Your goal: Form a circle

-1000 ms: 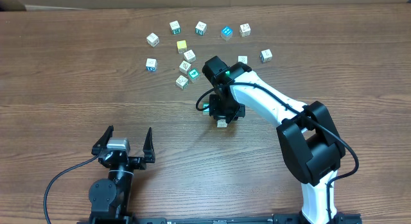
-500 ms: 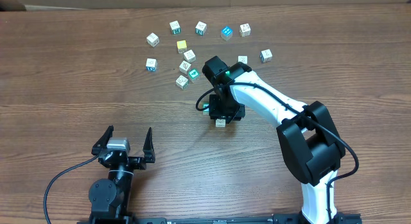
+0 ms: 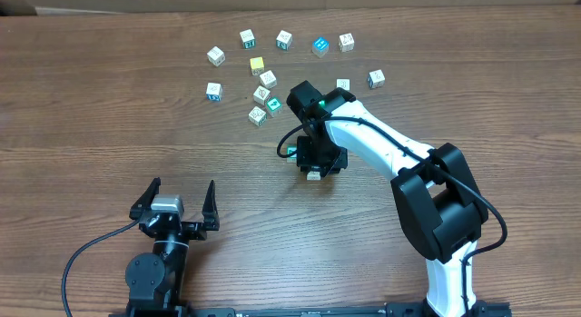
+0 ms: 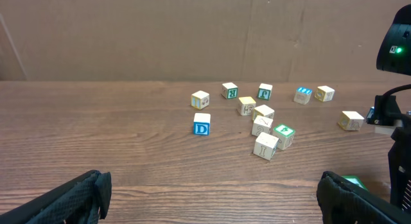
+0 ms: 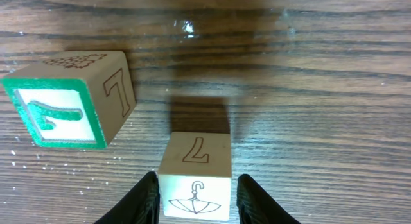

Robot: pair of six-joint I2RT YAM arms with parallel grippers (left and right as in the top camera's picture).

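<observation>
The circle (image 3: 265, 98) sits in the upper middle of the overhead frame: three whitish cubes and one green-topped, packed close, more a bent chain than a closed ring. Below and to the right, well apart from it, the right tool (image 3: 313, 168) hangs over a pale cube (image 3: 313, 175) on the worktop (image 3: 91, 99). Its jaws stand partly apart on either side of that cube, with a thin sliver showing at the frame-right jaw, so I judge the cube flanked, not pinched. The left tool (image 3: 180, 192), low in the frame, is spread wide and empty.

Against the overhead pictures of the last second almost nothing has moved: the arm is in the same place, the pale cube has barely shifted, and the circle has the same four members. So the ring is no fuller yet.

Only the right wrist view shows the pale cube's faces, a 7 and an umbrella, and a green-bordered cube (image 5: 70, 99) just beside it at upper left, which the arm mostly hides from above. The left wrist view gives the circle side-on, with a blue D cube (image 4: 201, 126) to its left
</observation>
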